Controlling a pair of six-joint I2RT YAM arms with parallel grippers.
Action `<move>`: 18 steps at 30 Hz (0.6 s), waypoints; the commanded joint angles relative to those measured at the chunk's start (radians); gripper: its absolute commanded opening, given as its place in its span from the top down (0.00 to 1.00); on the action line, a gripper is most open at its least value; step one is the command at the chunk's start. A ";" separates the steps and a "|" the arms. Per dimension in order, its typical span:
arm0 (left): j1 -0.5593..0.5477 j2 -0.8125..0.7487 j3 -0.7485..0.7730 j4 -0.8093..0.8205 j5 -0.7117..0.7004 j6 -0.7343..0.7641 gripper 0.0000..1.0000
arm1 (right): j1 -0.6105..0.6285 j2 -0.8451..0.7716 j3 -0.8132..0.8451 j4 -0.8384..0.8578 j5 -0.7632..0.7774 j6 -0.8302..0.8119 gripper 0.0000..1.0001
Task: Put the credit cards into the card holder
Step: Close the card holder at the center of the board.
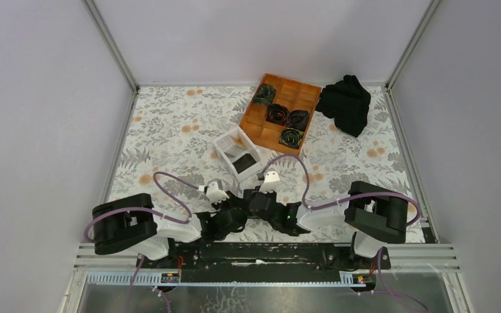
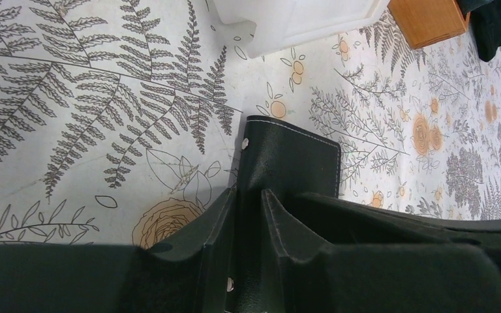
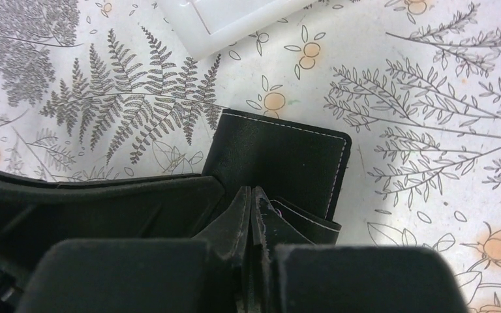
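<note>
The black card holder (image 2: pixel 293 156) lies on the floral mat at the near middle, a metal snap showing on its left edge. My left gripper (image 2: pixel 251 195) is part open on its near edge, with black leather filling the gap between the fingers. In the right wrist view the card holder (image 3: pixel 287 150) lies partly open, one stitched flap raised at the right. My right gripper (image 3: pixel 252 190) is shut, its tips pinched together where that flap starts. From above, both grippers (image 1: pixel 235 212) (image 1: pixel 265 201) meet over the holder and hide it. No credit card is in view.
A white open-topped box (image 1: pixel 225 145) with something dark in it stands just beyond the grippers (image 2: pixel 287 19) (image 3: pixel 228 16). An orange wooden compartment tray (image 1: pixel 251 120) with dark rolled items sits at the back, with a black cloth (image 1: pixel 346 103) to its right.
</note>
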 commanded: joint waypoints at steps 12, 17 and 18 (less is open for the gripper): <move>-0.002 0.051 -0.004 -0.177 0.139 0.026 0.72 | -0.040 -0.007 -0.305 0.116 -0.330 0.112 1.00; -0.002 0.059 0.009 -0.189 0.141 0.025 0.72 | -0.065 -0.007 -0.370 0.213 -0.363 0.143 1.00; -0.003 0.059 0.013 -0.196 0.141 0.025 0.72 | -0.071 -0.007 -0.382 0.231 -0.366 0.147 1.00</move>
